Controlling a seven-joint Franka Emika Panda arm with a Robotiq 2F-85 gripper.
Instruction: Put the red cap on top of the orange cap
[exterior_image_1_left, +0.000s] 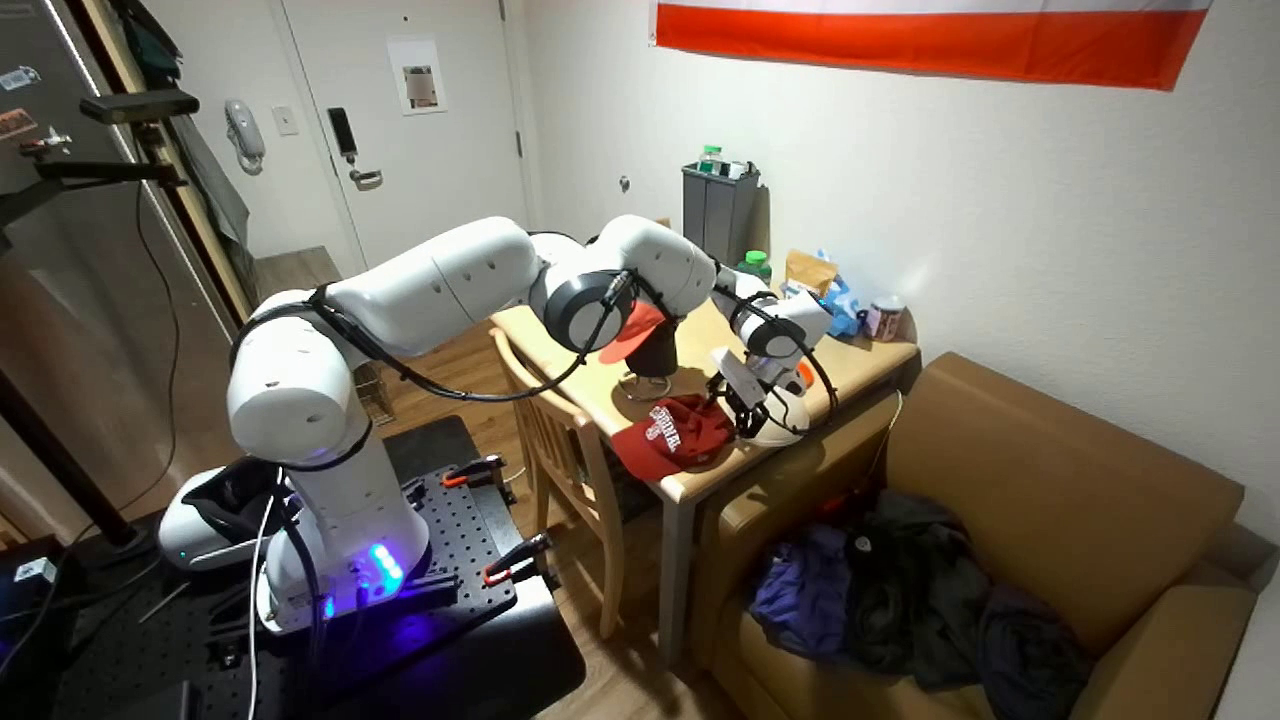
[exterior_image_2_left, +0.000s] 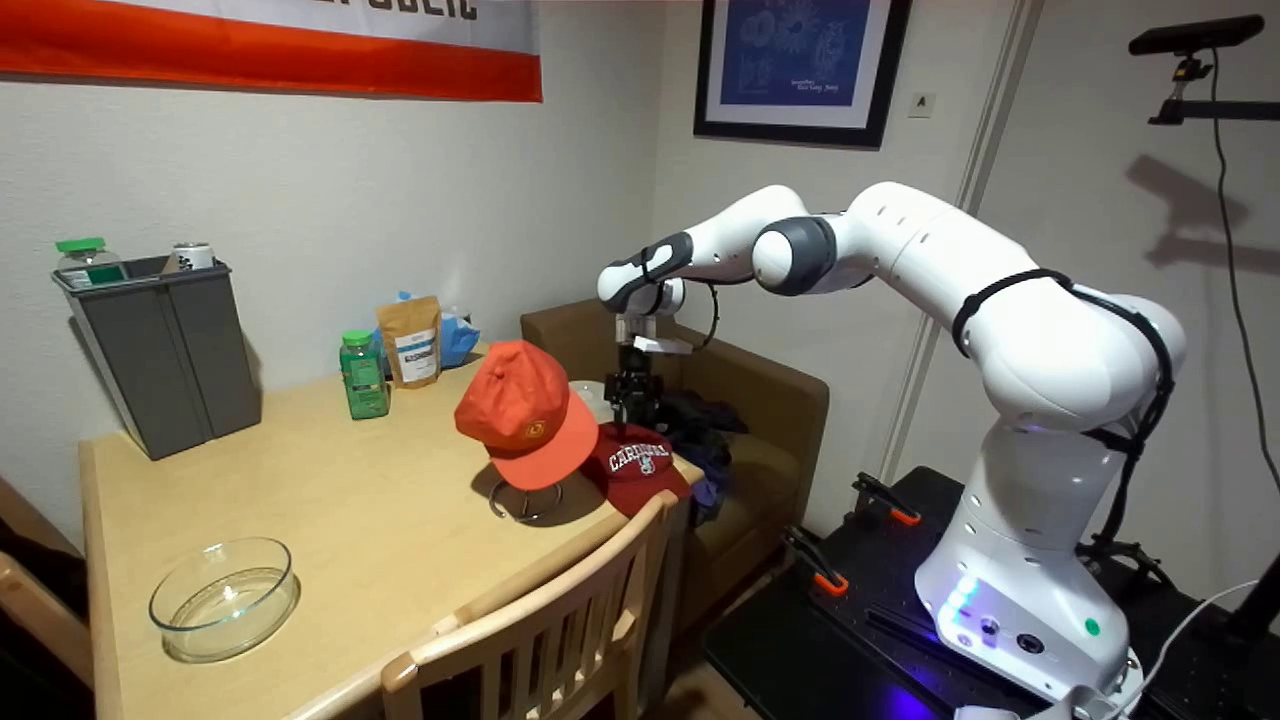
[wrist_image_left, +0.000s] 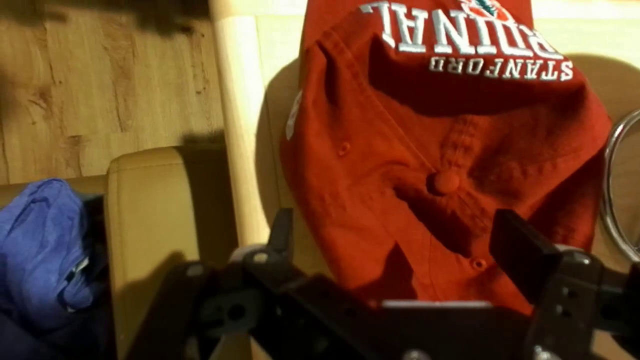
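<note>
Getting the red cap (wrist_image_left: 440, 155) picked up
The jaws are held apart near its back; plenty of cap should be pinched before lifting.

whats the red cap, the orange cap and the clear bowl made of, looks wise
Red cap: matte cloth, likely cotton, given its soft folds and stitched seams.
Orange cap: seemingly matte fabric too, by its creased crown; exact fibre unclear.
Clear bowl: glossy, probably glass, see-through with bright highlights; plastic is possible.
</note>
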